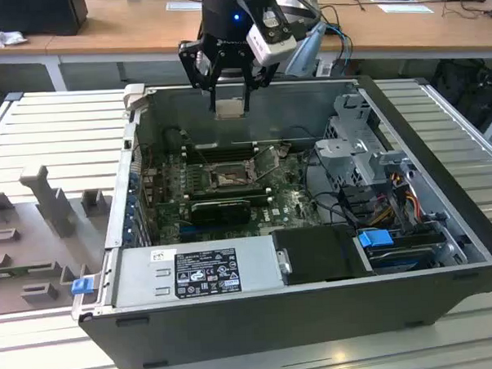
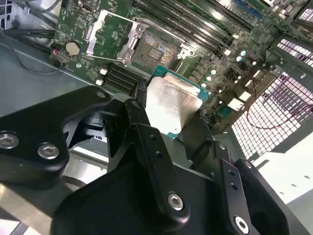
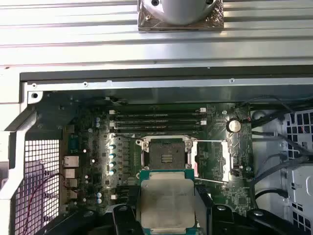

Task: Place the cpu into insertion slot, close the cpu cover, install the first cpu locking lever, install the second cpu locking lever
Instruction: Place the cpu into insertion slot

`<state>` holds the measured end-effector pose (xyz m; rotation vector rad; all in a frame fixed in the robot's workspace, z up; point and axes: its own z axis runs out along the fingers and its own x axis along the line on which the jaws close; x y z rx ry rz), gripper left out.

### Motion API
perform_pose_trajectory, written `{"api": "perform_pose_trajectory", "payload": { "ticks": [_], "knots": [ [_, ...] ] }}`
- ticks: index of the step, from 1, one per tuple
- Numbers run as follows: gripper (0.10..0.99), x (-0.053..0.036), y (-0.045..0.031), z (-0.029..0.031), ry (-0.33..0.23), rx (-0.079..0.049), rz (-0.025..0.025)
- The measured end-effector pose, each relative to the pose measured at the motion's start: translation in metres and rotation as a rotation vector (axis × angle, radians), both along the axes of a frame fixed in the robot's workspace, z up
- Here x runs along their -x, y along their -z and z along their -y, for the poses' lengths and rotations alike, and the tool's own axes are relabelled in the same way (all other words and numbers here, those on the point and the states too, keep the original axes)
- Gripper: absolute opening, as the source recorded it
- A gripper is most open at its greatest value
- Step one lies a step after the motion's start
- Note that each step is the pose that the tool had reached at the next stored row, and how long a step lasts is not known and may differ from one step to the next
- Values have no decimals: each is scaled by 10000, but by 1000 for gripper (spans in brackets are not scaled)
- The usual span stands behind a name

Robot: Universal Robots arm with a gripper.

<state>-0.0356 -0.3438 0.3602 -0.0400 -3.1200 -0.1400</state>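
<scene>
- Gripper (image 1: 229, 103): you see it poised above the rear half of the open computer case (image 1: 317, 312), clear of the green circuit board (image 3: 88, 147) below.
- Fingers (image 3: 125, 218): they pinch the cpu (image 1: 230, 108) by two opposite edges. In both wrist views the chip (image 2: 173, 105) (image 3: 167, 205) sits flat between them, pale metal face towards the cameras.
- Position of the cpu: it hangs in the air, well apart from the board. In the first wrist view it appears just beside the insertion slot (image 3: 167, 155), not over it.
- Insertion slot: note that it lies open and bare, its contact field exposed inside the dark rim. You find it in the exterior view (image 1: 228, 178) near the middle of the board, and in the second wrist view (image 2: 155, 49) beyond the chip.
- Cpu cover (image 3: 226, 161): it is swung open to one side of the slot, with the board showing through its window.
- Memory slots (image 3: 156, 122): long black rows run beside the slot.
- Bench (image 1: 47, 120): the case rests on its ribbed metal surface.
</scene>
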Motion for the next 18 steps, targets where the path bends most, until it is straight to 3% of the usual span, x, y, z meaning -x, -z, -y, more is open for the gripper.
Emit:
{"api": "perform_pose_trajectory", "payload": {
  "ticks": [7, 9, 18],
  "knots": [
    [533, 0, 2, 0, 914, 0, 0],
    [533, 0, 6, 0, 1536, 2, -1],
    [533, 0, 33, 1, 1786, 3, 0]
  ]
}}
